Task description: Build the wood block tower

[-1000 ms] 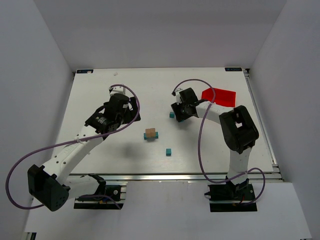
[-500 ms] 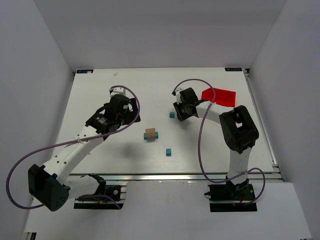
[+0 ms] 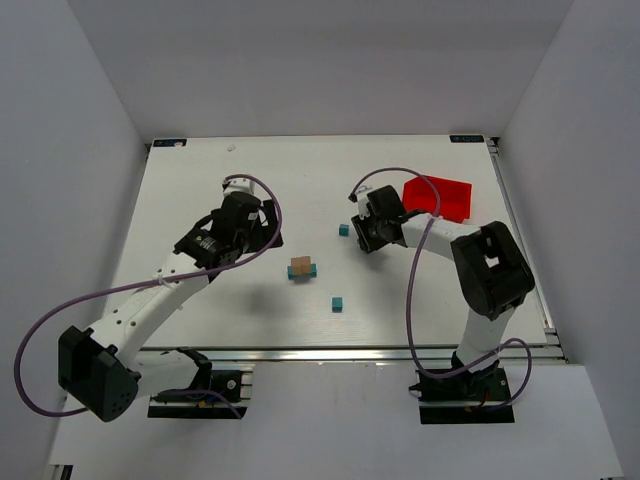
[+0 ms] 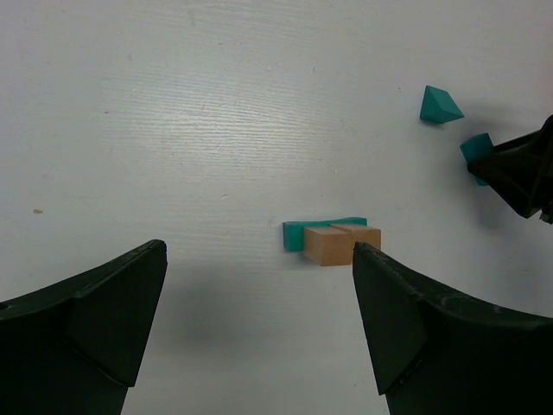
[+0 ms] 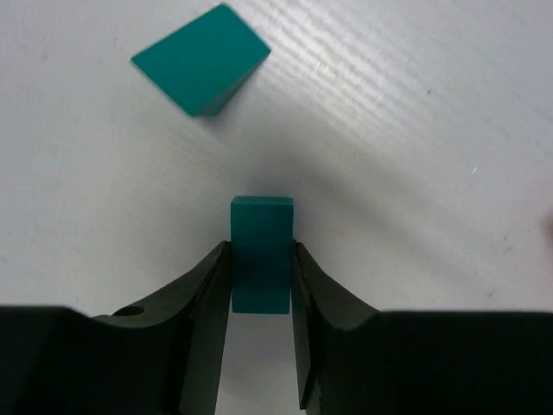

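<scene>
1. My right arm rises from its base at the near right edge and bends sharply at the elbow. Its forearm reaches left over the table (image 3: pixel 200 180), with the bin (image 3: pixel 440 195) just behind it.
2. My right gripper (image 5: pixel 262 259) points down at the table top. It is closed to a narrow gap on a teal block (image 5: pixel 262 246), with one finger pressed flat against each side.
3. I cannot tell whether that block is touching the table or is just off it.
4. A second teal block (image 5: pixel 200 59) lies loose just beyond my right fingertips. It is turned at an angle and sits apart from the one I hold.
5. My left arm stretches from the near left corner diagonally toward the middle of the table, with the wrist tipped down and aimed rightward.
6. My left gripper (image 4: pixel 257 259) is spread wide and holds nothing. It hovers near the tower (image 3: pixel 302 269) without touching it.
7. The tower stands near the table's centre, between my two grippers. It is two tan blocks side by side on top of a teal piece (image 4: pixel 298 233) that shows past their edges.
8. A third teal block (image 3: pixel 337 303) lies alone toward the near edge, apart from the tower.
</scene>
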Action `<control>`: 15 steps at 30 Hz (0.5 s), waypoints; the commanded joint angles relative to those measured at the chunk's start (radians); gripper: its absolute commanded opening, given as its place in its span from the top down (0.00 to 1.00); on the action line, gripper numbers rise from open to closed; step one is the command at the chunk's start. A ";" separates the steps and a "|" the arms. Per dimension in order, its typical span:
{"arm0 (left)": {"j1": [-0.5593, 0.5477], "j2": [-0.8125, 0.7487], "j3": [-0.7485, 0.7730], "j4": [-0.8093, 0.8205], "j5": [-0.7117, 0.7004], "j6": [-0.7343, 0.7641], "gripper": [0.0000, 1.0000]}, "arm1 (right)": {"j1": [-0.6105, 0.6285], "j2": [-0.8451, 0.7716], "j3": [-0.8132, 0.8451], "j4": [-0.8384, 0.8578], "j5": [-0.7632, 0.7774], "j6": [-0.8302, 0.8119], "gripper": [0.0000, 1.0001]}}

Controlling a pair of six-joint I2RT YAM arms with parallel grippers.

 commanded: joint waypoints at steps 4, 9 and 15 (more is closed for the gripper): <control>0.008 -0.007 -0.006 0.046 0.044 0.011 0.02 | 0.003 -0.172 -0.069 0.000 -0.087 -0.134 0.90; 0.042 -0.001 -0.050 0.066 0.053 -0.029 0.02 | 0.014 -0.320 -0.079 -0.008 -0.223 -0.306 0.91; 0.147 0.022 -0.091 0.135 0.117 -0.075 0.02 | 0.071 -0.335 0.063 -0.146 -0.349 -0.456 0.93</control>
